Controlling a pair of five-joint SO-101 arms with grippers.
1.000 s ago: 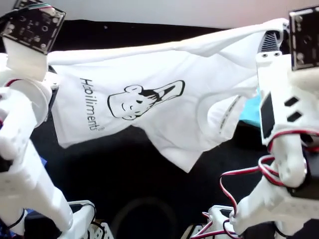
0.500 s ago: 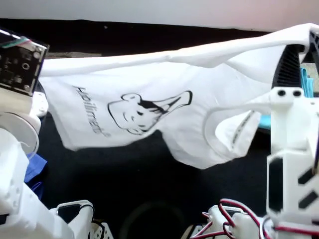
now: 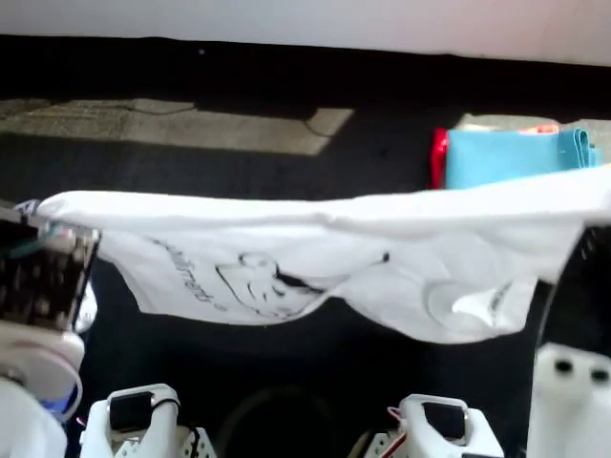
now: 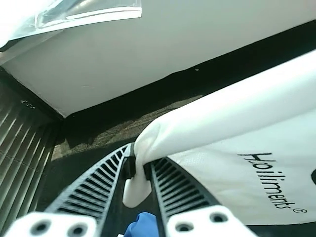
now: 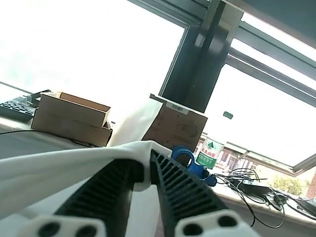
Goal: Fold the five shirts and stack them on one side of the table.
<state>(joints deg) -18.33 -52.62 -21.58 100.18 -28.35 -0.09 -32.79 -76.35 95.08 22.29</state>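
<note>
Both pinching cloth, left gripper and right gripper have hoisted the white shirt taut. Folding awaits.

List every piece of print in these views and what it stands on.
On the white shirt: one black word, a brand name, beside a drawn figure.
On the bottle label: a brand name in Chinese characters.
On the cardboard box sticker: too small to read.

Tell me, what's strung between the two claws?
The white shirt, hanging in the air in the high view; the left gripper and right gripper each pinch an edge.
</note>
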